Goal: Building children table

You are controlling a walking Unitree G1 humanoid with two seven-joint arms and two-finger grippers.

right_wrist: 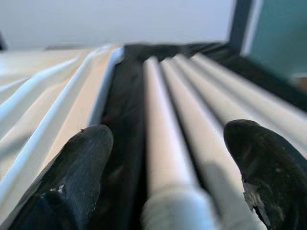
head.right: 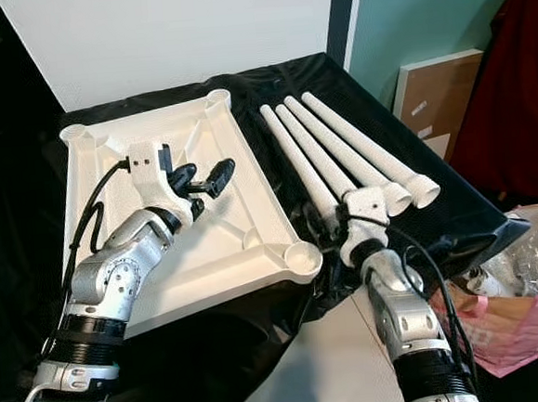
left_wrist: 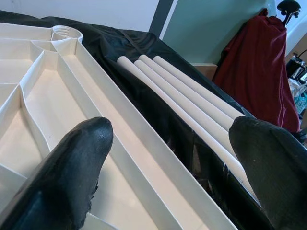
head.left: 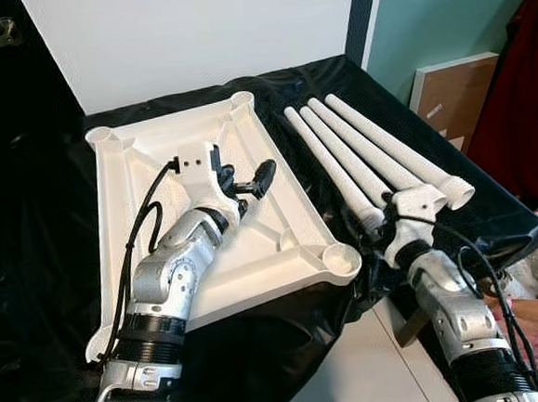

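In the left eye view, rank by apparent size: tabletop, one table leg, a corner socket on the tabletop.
1. Upturned white tabletop, by far the largest.
2. One white leg; all four legs look alike.
3. Near corner socket, smallest, though nearness to the camera enlarges it.

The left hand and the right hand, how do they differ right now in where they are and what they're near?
The left hand hovers over the upturned white tabletop, fingers open with nothing between them. The right hand sits low at the threaded ends of the four table legs, its open fingers either side of the nearest legs. Both are open, holding nothing.
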